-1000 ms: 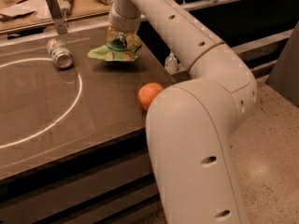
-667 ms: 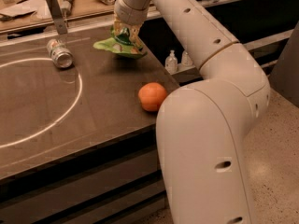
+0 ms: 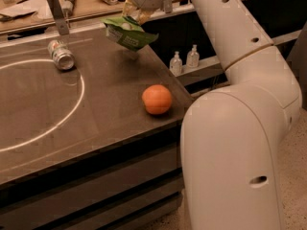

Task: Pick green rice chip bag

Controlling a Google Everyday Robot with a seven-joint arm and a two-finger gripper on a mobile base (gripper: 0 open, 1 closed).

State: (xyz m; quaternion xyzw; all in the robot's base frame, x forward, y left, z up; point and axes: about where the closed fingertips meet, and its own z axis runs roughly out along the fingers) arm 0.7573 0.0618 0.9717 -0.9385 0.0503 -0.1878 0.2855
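Note:
The green rice chip bag (image 3: 128,33) hangs in the air above the far right part of the dark table (image 3: 96,114), crinkled and tilted, with white lettering on it. My gripper (image 3: 134,14) is at the top of the view, right over the bag, shut on the bag's upper edge and holding it clear of the table top. The white arm comes down from it along the right side of the view.
An orange (image 3: 157,99) sits near the table's right edge. A silver can (image 3: 61,54) lies on its side at the far left by a white circle line (image 3: 72,109). Two small bottles (image 3: 184,59) stand on a shelf beyond the edge. Clutter lies on the back counter (image 3: 91,4).
The bag was already held by the gripper, low near the table; now it is lifted higher and hangs from the gripper. The arm has risen.

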